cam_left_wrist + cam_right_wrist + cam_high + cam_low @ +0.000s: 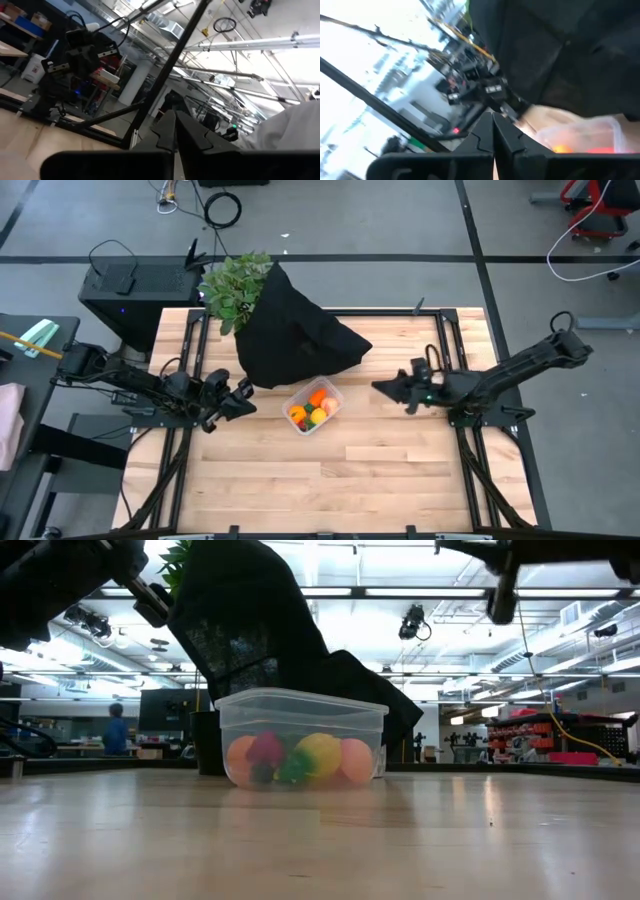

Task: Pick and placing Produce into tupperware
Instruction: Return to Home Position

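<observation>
The tupperware (314,407), a small clear tub, stands on its base on the table just in front of the black cloth heap; it also shows in the low view (300,738) and the right wrist view (580,135). Inside it lie several toy produce pieces (311,409): orange, yellow, pink and green ones (300,760). My left gripper (243,395) hovers left of the tub, shut and empty (175,127). My right gripper (380,387) hovers right of the tub, shut and empty (492,127).
A black cloth heap (295,330) sits behind the tub with a leafy green plant (233,288) at its far left. Bare wooden table (340,480) stretches toward the near edge. A person (116,728) stands far off in the room.
</observation>
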Controlling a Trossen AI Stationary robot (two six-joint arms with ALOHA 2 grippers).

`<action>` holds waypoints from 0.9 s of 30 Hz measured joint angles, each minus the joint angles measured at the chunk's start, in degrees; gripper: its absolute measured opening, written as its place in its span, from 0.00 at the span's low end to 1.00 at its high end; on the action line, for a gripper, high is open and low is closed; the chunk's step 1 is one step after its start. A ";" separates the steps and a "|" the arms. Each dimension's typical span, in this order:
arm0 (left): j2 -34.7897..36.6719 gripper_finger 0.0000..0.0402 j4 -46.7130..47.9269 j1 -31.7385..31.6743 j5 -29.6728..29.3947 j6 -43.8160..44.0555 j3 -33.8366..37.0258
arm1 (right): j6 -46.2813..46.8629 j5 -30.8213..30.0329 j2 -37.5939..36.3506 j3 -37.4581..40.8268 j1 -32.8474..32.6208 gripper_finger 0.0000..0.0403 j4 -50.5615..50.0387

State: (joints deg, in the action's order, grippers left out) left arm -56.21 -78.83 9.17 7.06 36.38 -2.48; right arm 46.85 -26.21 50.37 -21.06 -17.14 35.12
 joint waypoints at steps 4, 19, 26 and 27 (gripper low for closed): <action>0.00 0.06 -0.06 0.00 -2.02 0.44 0.00 | -0.39 4.63 -6.15 6.75 3.87 0.00 4.20; 0.00 0.05 0.00 0.00 -11.13 0.44 0.00 | -0.68 31.28 -21.78 16.55 22.11 0.00 6.39; 0.01 0.02 -0.09 0.00 -11.15 1.00 0.00 | -4.02 29.77 -33.94 18.97 22.24 0.00 6.26; 0.00 0.02 -0.09 0.00 -11.18 1.48 0.00 | -5.06 29.34 -35.23 19.00 22.24 0.00 6.17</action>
State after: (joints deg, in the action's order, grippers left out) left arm -56.21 -78.91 9.17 -4.13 37.86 -2.48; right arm 41.79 3.13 15.14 -2.07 5.10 41.29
